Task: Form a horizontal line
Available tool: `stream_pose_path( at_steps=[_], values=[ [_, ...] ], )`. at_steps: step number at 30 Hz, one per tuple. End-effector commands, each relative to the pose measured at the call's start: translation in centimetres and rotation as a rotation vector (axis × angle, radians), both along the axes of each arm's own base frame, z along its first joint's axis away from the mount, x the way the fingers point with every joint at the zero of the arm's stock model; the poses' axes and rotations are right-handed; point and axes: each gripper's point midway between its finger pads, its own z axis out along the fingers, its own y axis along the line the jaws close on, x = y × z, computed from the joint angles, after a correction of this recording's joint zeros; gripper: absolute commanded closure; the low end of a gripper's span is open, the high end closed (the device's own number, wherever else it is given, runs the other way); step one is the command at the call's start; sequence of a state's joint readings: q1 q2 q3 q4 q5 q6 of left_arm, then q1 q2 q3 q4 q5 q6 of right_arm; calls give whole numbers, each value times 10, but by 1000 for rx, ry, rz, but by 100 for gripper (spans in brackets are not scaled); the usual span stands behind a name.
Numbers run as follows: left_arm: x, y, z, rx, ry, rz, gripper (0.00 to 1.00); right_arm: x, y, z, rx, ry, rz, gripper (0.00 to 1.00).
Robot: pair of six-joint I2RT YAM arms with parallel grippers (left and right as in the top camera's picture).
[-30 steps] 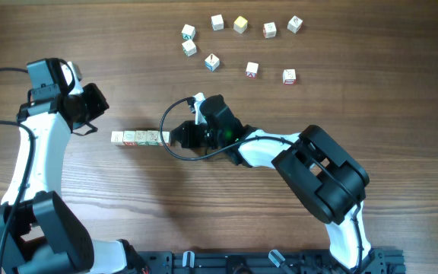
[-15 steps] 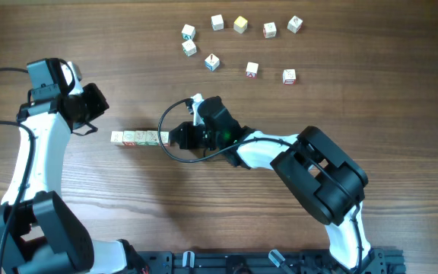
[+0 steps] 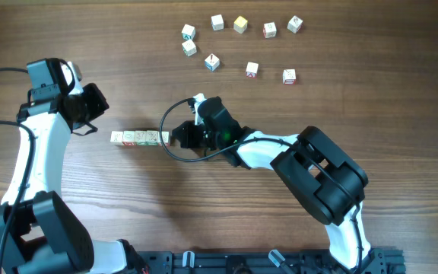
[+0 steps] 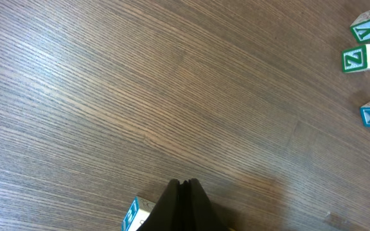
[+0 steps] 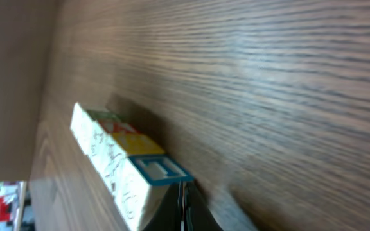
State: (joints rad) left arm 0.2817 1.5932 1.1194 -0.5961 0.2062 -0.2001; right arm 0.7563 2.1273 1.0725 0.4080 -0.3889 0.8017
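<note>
The horizontal line [image 3: 140,137] is a short bar of five whitish cubes with red and green marks, left of the table's middle. My right gripper [image 3: 175,137] is shut and its tips touch the line's right end. In the right wrist view the line [image 5: 111,151] runs away from the shut fingers [image 5: 185,200], and the nearest cube has a blue mark on top. My left gripper [image 3: 88,126] is shut and empty, up and left of the line's left end. In the left wrist view its shut fingers [image 4: 184,187] have a blue-marked cube [image 4: 135,215] beside them.
Several loose cubes [image 3: 240,24] lie scattered at the far side of the table, the nearest right of the middle [image 3: 212,62]. Three of them show at the right edge of the left wrist view [image 4: 361,58]. A black cable [image 3: 175,110] loops over the right arm.
My right gripper has crept slightly left against the line's right end. The left arm and the loose cubes have not moved.
</note>
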Motion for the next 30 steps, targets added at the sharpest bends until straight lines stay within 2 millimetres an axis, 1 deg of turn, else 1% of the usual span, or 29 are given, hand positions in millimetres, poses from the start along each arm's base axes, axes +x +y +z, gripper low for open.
stream_pose_path(
  at_steps=[1, 3, 4, 6, 9, 11, 13, 17, 21, 22, 24, 27, 30],
  values=[
    [3, -4, 4, 14, -11, -22, 96, 9, -18, -22, -68, 10, -55, 96],
    [4, -9, 4, 15, -11, -37, 96, 14, -26, -25, -81, 29, -76, 96],
    [5, -14, 4, 19, -13, -58, 96, 18, -34, -29, -89, 62, -106, 96],
    [8, -29, 5, 24, -26, -140, 96, 23, -48, -36, -110, 109, -155, 96],
    [13, -57, 7, 36, -48, -250, 96, 32, -78, -52, -169, 200, -274, 96],
    [15, -68, 5, 52, -52, -293, 96, 35, -93, -57, -185, 240, -312, 96],
    [16, -76, 3, 50, -49, -314, 96, 38, -101, -60, -194, 259, -332, 96],
    [15, -84, -12, 40, -13, -333, 96, 39, -107, -61, -187, 292, -356, 96],
    [14, -89, -37, 25, 51, -347, 96, 39, -107, -61, -182, 302, -368, 96],
    [12, -91, -47, 18, 77, -354, 96, 39, -107, -61, -181, 303, -369, 96],
    [11, -94, -57, 13, 104, -362, 96, 39, -107, -61, -181, 303, -369, 96],
    [9, -98, -65, 14, 122, -382, 96, 39, -107, -61, -181, 303, -369, 96],
    [9, -100, -65, 14, 123, -387, 96, 40, -107, -61, -181, 303, -369, 96]
  ],
)
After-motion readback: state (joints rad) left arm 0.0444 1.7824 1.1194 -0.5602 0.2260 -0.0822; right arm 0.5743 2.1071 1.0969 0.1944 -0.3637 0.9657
